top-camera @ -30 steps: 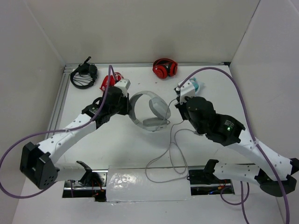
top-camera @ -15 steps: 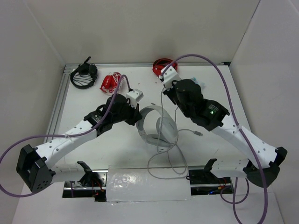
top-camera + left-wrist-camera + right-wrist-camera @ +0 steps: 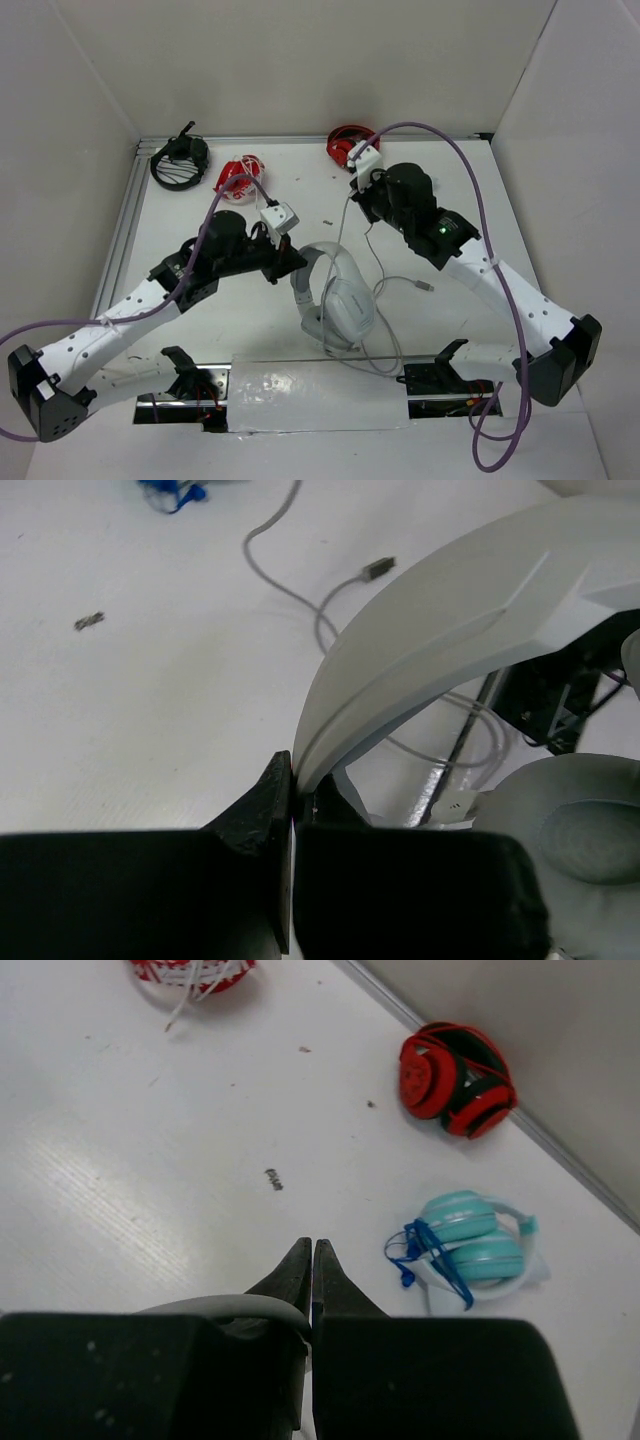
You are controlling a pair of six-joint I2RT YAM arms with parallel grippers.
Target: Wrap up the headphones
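**top external view: the big white headphones sit in the middle, and only the left arm has hold of them**

the white surface (image 3: 470, 180) is the biggest thing here. the left arm (image 3: 130, 310) and the right arm (image 3: 500, 290) both reach in over it.

the headphones (image 3: 345, 308) are near the middle of the surface, a bit toward the near edge, between the two arms. the band is at the far end and the ear cups are at the near end. i cannot tell if the cups touch the surface.

the left fingers (image 3: 292, 780) are squeezed tight on the edge of the band. the right fingers (image 3: 312, 1255) are pressed almost together, farther back. they pinch the thin grey cable (image 3: 235, 1303).

by the back edge lie red headphones (image 3: 352, 147), black headphones (image 3: 180, 160) and a red and white bundle (image 3: 240, 175). small light-blue headphones (image 3: 470, 1240) lie near the red ones.

the cable runs in loose loops near the cups. its little plug (image 3: 425, 287) lies flat on the surface, on the right of them.
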